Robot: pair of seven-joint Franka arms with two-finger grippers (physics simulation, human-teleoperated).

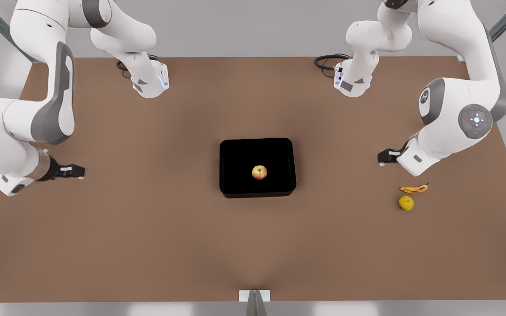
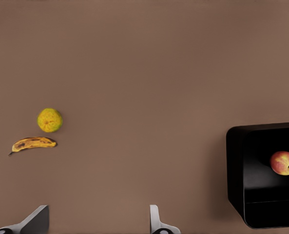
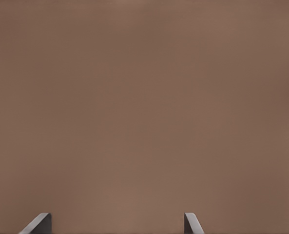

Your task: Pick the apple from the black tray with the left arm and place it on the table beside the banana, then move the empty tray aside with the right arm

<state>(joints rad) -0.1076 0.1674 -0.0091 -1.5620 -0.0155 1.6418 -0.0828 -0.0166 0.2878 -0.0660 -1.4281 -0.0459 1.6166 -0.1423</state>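
A wide brown table (image 1: 147, 245) fills the scene, with grey floor past its edges. Toward the near side on the front view's right lie a round yellow-green fruit (image 1: 406, 203) and, just behind it, the banana (image 1: 413, 189). At mid-table sits the black tray (image 1: 257, 167) with the apple (image 1: 259, 172) resting inside it, well apart from the banana. The left gripper (image 1: 384, 156) hangs above the table just beyond the banana, fingers spread and empty; its wrist camera sees the banana, the round fruit and the tray. The right gripper (image 1: 75, 171) waits at the front view's left, spread open over bare table. Nothing has been grasped yet. The left arm should probably centre over the apple, descend straight down clear of the tray's rim, and close gently around the middle.
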